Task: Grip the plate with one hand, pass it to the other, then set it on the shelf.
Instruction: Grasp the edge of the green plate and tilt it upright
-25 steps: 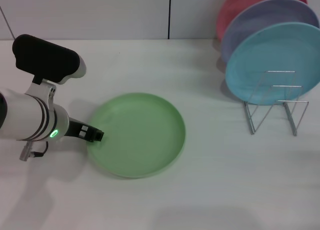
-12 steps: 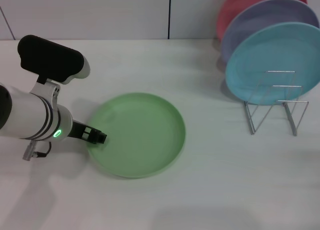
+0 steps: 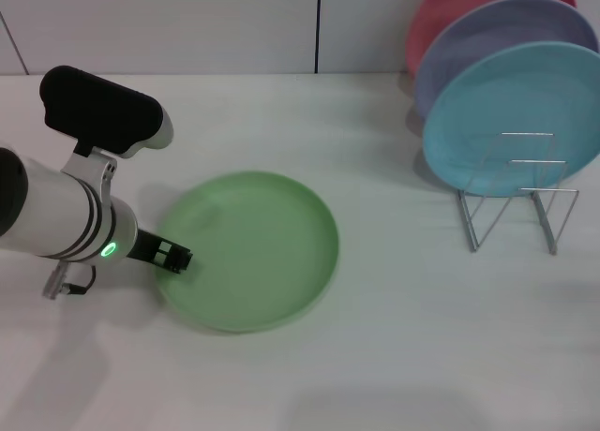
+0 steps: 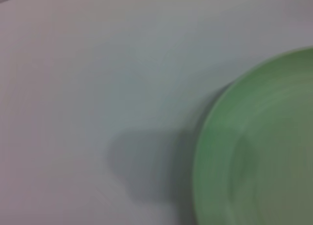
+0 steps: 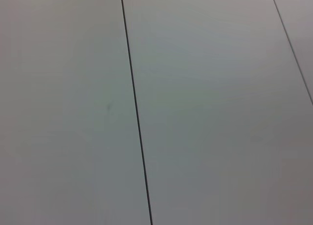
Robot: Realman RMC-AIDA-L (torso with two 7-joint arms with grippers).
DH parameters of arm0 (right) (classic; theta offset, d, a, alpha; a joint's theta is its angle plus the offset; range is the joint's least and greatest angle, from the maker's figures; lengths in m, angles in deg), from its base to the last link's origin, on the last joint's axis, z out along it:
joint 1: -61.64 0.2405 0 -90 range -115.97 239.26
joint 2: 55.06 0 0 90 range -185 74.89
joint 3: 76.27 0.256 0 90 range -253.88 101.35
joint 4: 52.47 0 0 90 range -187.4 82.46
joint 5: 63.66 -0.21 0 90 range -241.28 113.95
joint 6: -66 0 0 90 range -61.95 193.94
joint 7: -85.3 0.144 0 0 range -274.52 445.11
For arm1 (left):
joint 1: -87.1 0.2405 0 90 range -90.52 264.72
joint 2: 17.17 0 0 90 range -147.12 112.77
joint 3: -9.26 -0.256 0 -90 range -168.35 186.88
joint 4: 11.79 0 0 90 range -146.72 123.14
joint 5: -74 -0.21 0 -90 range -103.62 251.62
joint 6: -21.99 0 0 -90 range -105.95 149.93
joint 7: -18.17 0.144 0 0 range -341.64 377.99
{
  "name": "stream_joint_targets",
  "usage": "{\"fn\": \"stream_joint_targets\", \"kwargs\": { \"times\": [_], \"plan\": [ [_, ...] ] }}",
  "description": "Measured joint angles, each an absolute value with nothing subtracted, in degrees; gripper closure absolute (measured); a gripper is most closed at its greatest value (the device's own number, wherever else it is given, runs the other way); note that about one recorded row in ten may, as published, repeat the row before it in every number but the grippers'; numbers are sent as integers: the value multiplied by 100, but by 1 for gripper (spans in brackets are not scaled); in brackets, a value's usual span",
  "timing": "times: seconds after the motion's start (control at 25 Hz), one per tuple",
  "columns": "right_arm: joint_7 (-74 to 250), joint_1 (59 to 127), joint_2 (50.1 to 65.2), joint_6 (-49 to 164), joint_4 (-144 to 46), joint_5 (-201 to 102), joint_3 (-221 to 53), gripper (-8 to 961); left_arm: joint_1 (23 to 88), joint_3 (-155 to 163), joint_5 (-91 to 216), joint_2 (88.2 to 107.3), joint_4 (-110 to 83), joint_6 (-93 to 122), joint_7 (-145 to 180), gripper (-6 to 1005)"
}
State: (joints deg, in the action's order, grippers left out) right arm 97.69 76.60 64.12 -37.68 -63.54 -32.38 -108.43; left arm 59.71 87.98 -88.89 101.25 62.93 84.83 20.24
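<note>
The light green plate (image 3: 251, 251) lies flat on the white table, left of centre in the head view. My left gripper (image 3: 175, 258), black on a silver wrist with a green light, is at the plate's left rim with its fingers closing over the edge. The left wrist view shows the plate's rim (image 4: 210, 137) and a shadow on the table beside it. The wire shelf (image 3: 518, 206) stands at the right. My right gripper is out of view; its wrist camera shows only pale wall panels.
A turquoise plate (image 3: 511, 117), a lavender plate (image 3: 487, 37) and a pink plate (image 3: 450, 9) lean upright in the shelf's back slots. The front wire loops (image 3: 553, 215) hold nothing. The wall runs along the table's far edge.
My left gripper pushed onto the plate's left rim, then drew back slightly to the left, and the plate shifted left with it.
</note>
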Motion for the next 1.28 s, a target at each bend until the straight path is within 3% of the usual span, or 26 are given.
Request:
{"fn": "stream_joint_targets", "kwargs": {
  "times": [0.08, 0.44, 0.88, 1.28],
  "plan": [
    [9768, 7659, 6411, -3774, -6358, -3238, -10843, 136, 5975, 8805, -8881, 10121, 6354, 8486, 2047, 589],
    [9768, 7658, 6412, -3787, -6363, -3238, -10843, 136, 5964, 8815, -8852, 10127, 6377, 8484, 2186, 812],
    [9791, 7659, 6412, -3818, -6352, -3238, -10843, 136, 6116, 8752, -8817, 10120, 6831, 8435, 2283, 919],
    [10049, 7699, 6392, -3902, -6177, -3067, -10844, 136, 6332, 8813, -8817, 10106, 7513, 8474, 2405, 948]
  ]
}}
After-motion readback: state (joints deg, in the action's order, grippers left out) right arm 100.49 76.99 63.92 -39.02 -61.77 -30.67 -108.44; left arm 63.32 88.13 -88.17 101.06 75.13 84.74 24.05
